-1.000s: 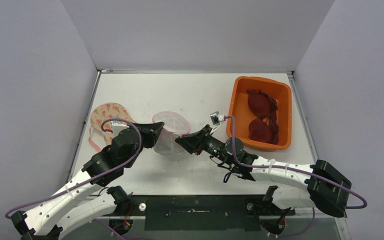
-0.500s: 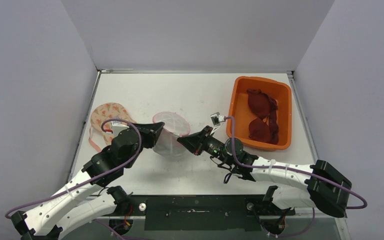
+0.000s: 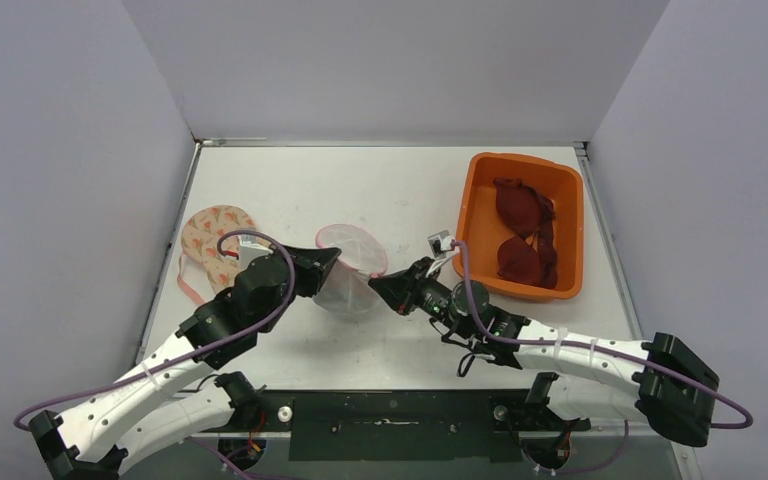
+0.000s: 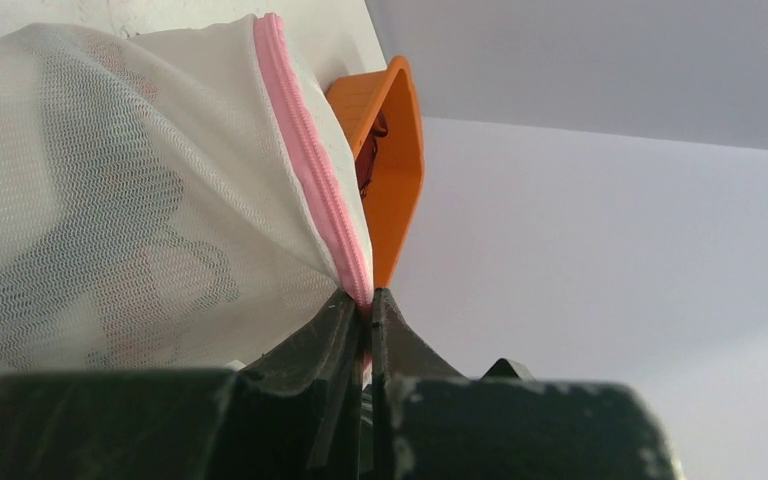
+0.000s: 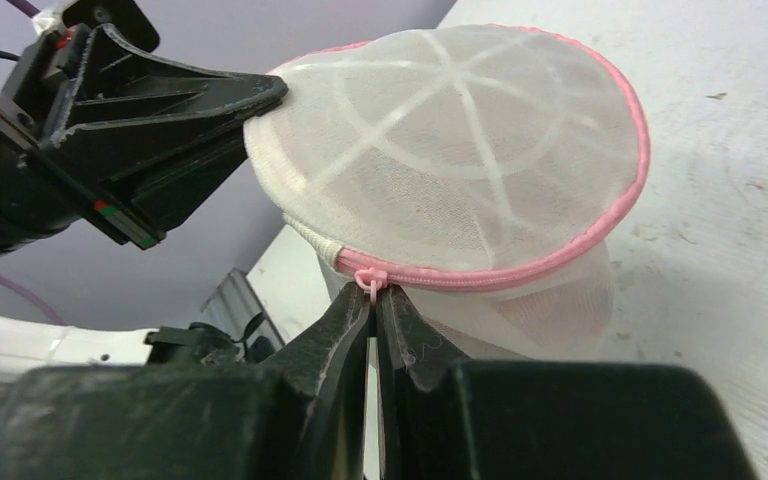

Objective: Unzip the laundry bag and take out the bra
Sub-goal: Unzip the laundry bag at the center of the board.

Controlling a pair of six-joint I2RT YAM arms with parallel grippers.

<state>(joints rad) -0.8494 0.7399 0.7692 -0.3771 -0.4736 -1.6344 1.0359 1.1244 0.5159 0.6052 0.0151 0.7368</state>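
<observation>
1. Unzipping is judged to be the step in hand. Above the table [image 3: 400, 190], the laundry bag [image 3: 352, 280] is held up between both claws. It is zipped shut as far as can be seen, and nothing is out of it yet.
2. An orange bin [image 3: 472, 205] holding dark red garments [image 3: 520, 230] is seen to the right of the laundry bag. A patterned garment [image 3: 215, 235] is laid flat to the left of the bag.
3. The left claw [image 3: 332, 262] is clamped together on the bag's left edge, right on the pink zipper [image 4: 310, 170].
4. The right claw [image 3: 380, 285] is pinched together on the zipper pull [image 5: 368, 283], at the bag's right edge.
5. Next, the pull should be drawn along the pink track around the bag's rim, with the left grip used as an anchor. The tab is small, so a slip is judged likely if the pinch loosens.
6. Only the layout is given by the top view, and the pull cannot be made out there.
   - The tab caught between the fingertips is shown by the right wrist view alone.
   - The seam pinch is shown by the left wrist view. A dim shape is also seen there through the mesh; it may be the bra, but this cannot be confirmed.
</observation>
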